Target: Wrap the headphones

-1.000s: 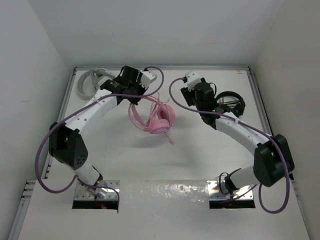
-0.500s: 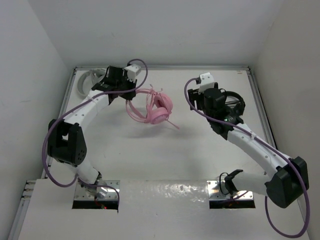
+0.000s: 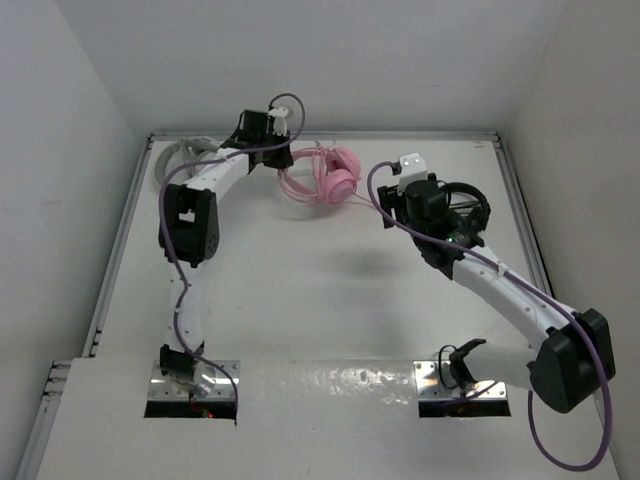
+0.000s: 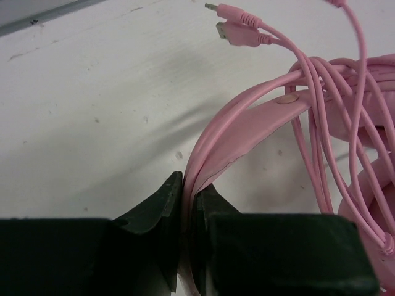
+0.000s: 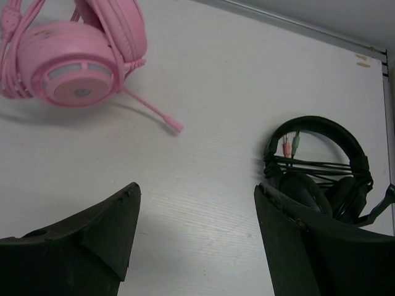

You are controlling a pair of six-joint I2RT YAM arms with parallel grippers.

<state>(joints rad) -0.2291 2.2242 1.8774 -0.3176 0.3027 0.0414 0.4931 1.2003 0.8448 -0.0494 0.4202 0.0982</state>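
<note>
I am pinching the pink headphones (image 3: 330,178) with my left gripper (image 4: 188,203): its two dark jaws are pressing together on the headband (image 4: 247,123), with a few strands of the thin pink cable (image 4: 315,80) caught in the same pinch. From my left wrist the headband is arching away toward 1 o'clock. The cable is lying looped around it in several turns, and its two plugs (image 4: 237,28) are dangling free at 12 o'clock over the white table (image 3: 300,290).

From overhead, the headphones are sitting at about 12 o'clock on the table, close to the far edge. The earcups are lying toward 3 o'clock of my left gripper.

My right gripper (image 5: 196,187) is hovering with its jaws spread wide, holding nothing. Through its camera I am seeing one pink earcup (image 5: 74,71) at 10 o'clock, well apart from my fingers. The short boom mic (image 5: 154,111) is slanting down from it toward 4 o'clock. A black headset (image 5: 321,179) is lying at 2 o'clock, just beyond my right-hand finger, its own cord wound across it.

A grey-white headset (image 3: 178,155) is resting at 10 o'clock in the overhead view, in the far left corner beside my left arm.
</note>
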